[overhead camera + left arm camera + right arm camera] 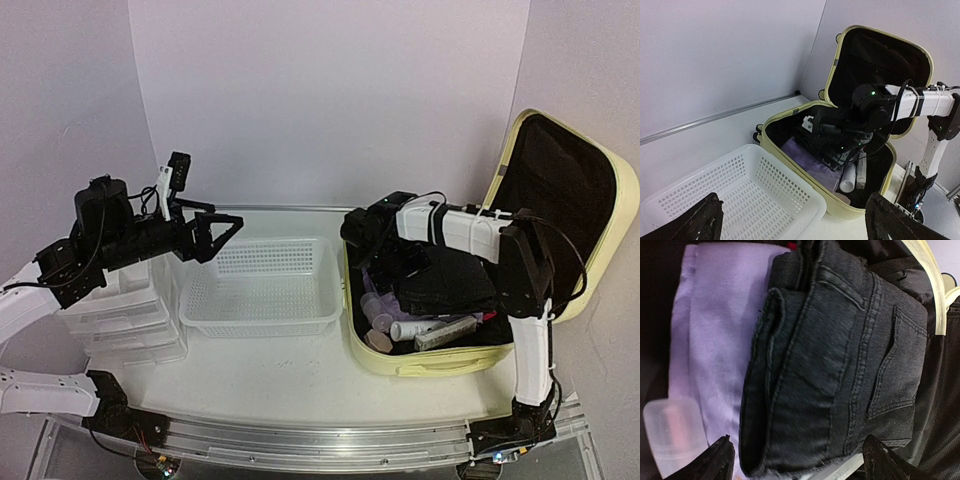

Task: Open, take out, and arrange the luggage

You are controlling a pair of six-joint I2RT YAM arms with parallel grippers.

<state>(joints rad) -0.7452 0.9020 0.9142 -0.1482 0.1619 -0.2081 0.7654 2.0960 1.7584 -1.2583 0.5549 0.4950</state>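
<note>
The pale yellow luggage [440, 362] lies open at the right, with its black-lined lid leaning on the wall. Inside it are folded dark jeans [450, 280], a lilac cloth [807, 160] and a white tube [420, 328]. My right gripper [380, 258] reaches down into the case. In the right wrist view the right gripper [800, 457] is open, its fingers set wide on either side of the near edge of the jeans [830, 355]. My left gripper [222, 238] hovers open over the left end of the basket, holding nothing. The left wrist view looks over to the luggage [817, 186].
A white mesh basket [262, 322] sits mid-table, just left of the case. White plastic drawers [130, 310] stand under the left arm. A translucent container [672, 430] lies beside the lilac cloth [710, 325]. Walls close in behind and at both sides.
</note>
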